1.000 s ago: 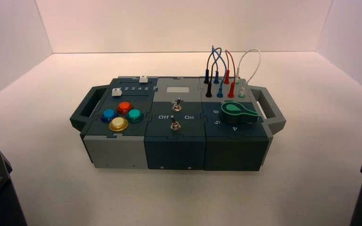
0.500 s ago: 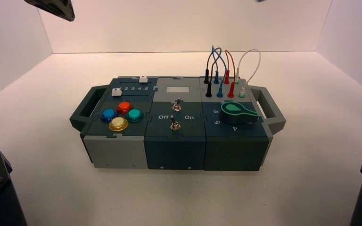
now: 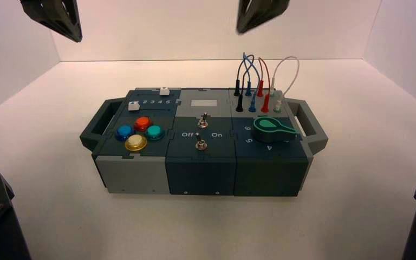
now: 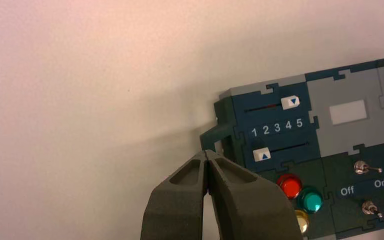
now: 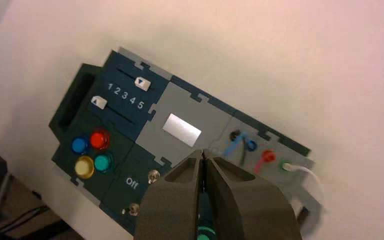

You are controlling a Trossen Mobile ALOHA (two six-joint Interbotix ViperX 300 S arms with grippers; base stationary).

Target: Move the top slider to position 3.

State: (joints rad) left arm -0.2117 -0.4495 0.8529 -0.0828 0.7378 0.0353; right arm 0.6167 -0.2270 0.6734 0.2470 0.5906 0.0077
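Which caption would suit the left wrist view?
Shut left gripper beside the box, top slider near 4 and 5.

The right gripper [image 5: 203,153] is positioned over the box [image 5: 180,131], fingertips together. The top slider [image 5: 142,83], a white knob on a dark slot, carries a triangular mark and sits closer to digit 5 than to digit 1. Digit 3 [image 5: 125,95] is the middle mark of the printed row 1 to 5. The lower slider [image 5: 99,102], also white, sits at the 1 end of its slot. Blue [image 5: 80,145], red [image 5: 99,140], yellow [image 5: 84,167] and green [image 5: 103,162] push buttons form a cluster. A toggle switch [image 5: 153,176] is located near the lettering "Off" [image 5: 132,183].
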